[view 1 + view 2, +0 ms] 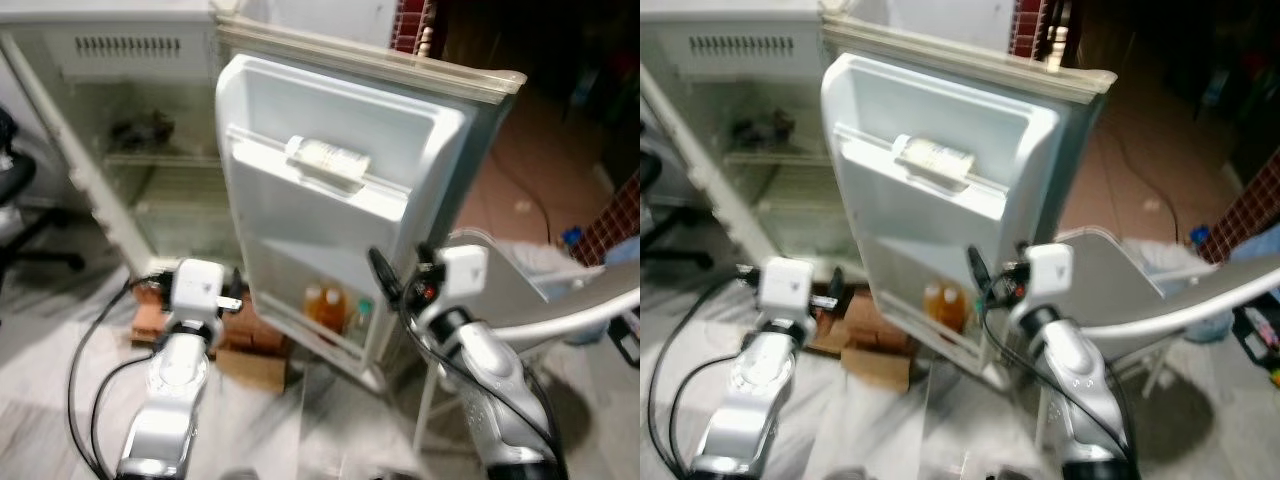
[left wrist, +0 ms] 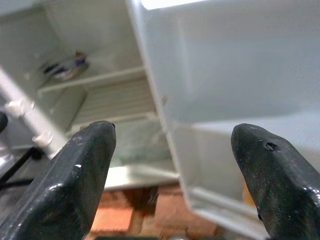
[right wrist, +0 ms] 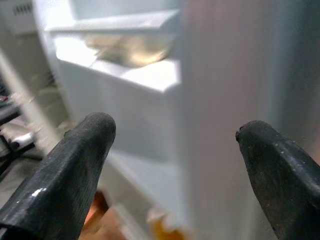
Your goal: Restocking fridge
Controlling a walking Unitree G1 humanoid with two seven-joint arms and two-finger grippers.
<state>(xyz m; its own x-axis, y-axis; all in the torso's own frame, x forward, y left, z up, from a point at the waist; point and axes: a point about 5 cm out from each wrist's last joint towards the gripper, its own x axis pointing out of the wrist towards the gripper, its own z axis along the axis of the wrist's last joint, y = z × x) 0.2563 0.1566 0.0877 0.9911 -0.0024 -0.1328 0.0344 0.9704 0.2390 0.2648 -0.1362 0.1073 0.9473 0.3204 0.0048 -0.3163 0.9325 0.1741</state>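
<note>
The fridge stands open, its door (image 1: pixel 330 215) swung out toward me. A white bottle (image 1: pixel 328 160) lies on its side on the door's upper shelf. Orange bottles (image 1: pixel 325 305) stand in the bottom door shelf. Inside the cabinet, a dark item (image 1: pixel 140 130) rests on a wire shelf. My left gripper (image 1: pixel 234 296) is open and empty, low by the door's inner side, facing the cabinet (image 2: pixel 115 105). My right gripper (image 1: pixel 388 282) is open and empty at the door's outer edge (image 3: pixel 200 100), which lies ahead between its fingers (image 3: pixel 70 165).
Red bricks (image 1: pixel 150 315) and a cardboard box (image 1: pixel 252 367) sit on the floor under the fridge. A white chair (image 1: pixel 560 310) stands close at the right, a dark office chair (image 1: pixel 20 195) at the left. Black cables (image 1: pixel 85 345) trail across the floor.
</note>
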